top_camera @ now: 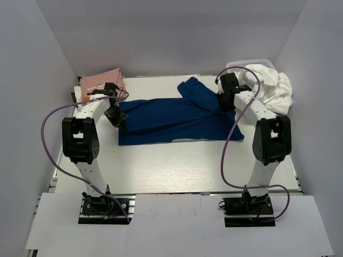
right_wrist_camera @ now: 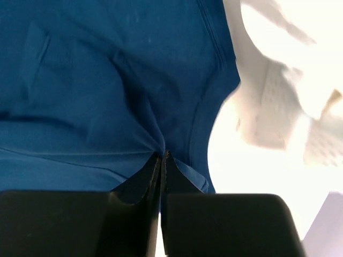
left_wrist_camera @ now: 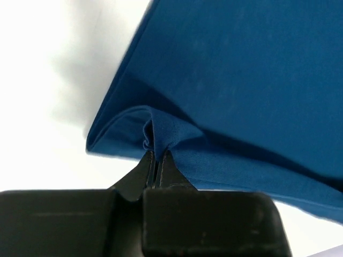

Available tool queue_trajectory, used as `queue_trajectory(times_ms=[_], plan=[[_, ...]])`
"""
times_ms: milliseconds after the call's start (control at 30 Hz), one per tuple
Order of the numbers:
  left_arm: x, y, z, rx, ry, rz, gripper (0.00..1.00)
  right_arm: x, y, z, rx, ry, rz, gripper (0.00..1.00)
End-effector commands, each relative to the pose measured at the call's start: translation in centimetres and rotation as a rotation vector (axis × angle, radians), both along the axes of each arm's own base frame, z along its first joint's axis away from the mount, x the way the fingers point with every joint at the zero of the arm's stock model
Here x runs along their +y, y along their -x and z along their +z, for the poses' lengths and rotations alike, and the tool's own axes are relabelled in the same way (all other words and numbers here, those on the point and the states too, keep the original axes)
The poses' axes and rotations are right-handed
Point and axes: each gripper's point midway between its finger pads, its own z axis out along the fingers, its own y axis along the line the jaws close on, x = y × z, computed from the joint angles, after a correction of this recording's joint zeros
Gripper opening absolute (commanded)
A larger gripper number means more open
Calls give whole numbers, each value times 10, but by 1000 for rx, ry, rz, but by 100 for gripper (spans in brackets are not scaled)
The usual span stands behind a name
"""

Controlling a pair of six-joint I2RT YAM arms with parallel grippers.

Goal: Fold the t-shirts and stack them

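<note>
My left claw [left_wrist_camera: 155,156] is clamped shut on the plain navy blue cloth t-shirt [top_camera: 171,120], right at its left-hand edge. In the left wrist view a small tuck of blue cloth is bunched between my closed fingertips. The folded edge curls up off the white surface [top_camera: 177,166] just beyond them.

Over on the other side, my right claw [right_wrist_camera: 162,155] is shut too, and on the same shirt. The cloth puckers into my fingertips just beside a curved stitched edge, though I can't tell if that's the neckline or a sleeve.

The navy shirt lies stretched left to right across the middle of the surface, between my two claws. One flap of it reaches toward the far side near my right claw.

My left arm rises from its base, bends at the elbow and reaches forward and inward, with the wrist tipped down onto the shirt's left end. My right arm mirrors it: upright from the base, forearm angled inward, wrist down at the shirt's right end.

The pink folded t-shirt [top_camera: 102,81] sits at the far left, just behind my left arm. The crumpled white t-shirts [top_camera: 270,85] are heaped at the far right, over the white plastic mesh basket [top_camera: 249,63].
</note>
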Motion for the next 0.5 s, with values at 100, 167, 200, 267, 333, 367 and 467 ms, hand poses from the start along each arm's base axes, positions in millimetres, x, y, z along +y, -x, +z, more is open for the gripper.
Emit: queue_trajectory(times_ms=[100,167,200,267,333,367,467], plan=[[11,-35,-18,53,-46,34,53,-19,-19,-23,68,72,-85,42],[14,-35,-12,55,-64,37,85,-20,-17,-17,69,68,-118,54],[18,-33,-13,65,-84,40,91,-20,-18,-4,38,45,-123,58],[19,-38,8,6,-91,33,100,-14,-13,1,16,24,-113,77],[19,-38,21,-32,-116,18,100,-4,-5,21,-30,-50,-86,86],[12,-38,31,-62,-96,6,100,0,1,18,-26,-77,-86,90],[-4,-34,36,-102,-1,-39,100,19,15,32,-59,-189,-29,90]])
